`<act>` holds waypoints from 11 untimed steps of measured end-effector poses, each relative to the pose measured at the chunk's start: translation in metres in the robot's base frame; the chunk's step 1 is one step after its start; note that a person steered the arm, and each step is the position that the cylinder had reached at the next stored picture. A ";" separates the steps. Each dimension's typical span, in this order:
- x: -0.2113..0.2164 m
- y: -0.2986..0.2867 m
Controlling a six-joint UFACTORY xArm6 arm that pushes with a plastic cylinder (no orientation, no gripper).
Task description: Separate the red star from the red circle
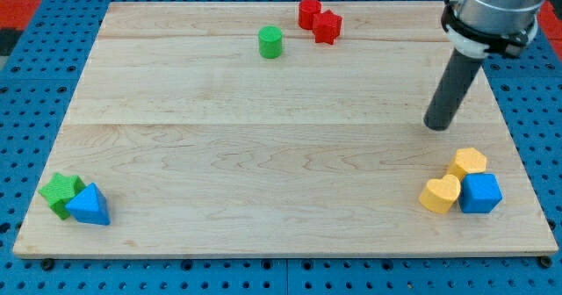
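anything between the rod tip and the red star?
Nothing: in the camera view, only bare wooden board lies between my tip and the red star block, which touches the red circle block.

Light is bright and even across the wooden board [263,137], with no glare on it. Shadows are soft and short: the rod [452,89] throws only a faint smudge at its base, toward 6 o'clock. Focus is sharp throughout; the board's edges show slight perspective tapering toward 12 o'clock.

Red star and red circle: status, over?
My tip at view's right, clear of blocks. Red star touching red circle. Nothing between.
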State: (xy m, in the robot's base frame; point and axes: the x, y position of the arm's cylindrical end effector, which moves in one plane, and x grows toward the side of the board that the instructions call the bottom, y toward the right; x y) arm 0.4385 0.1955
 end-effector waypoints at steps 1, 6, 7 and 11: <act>-0.035 -0.005; -0.230 -0.105; -0.236 -0.135; -0.148 -0.096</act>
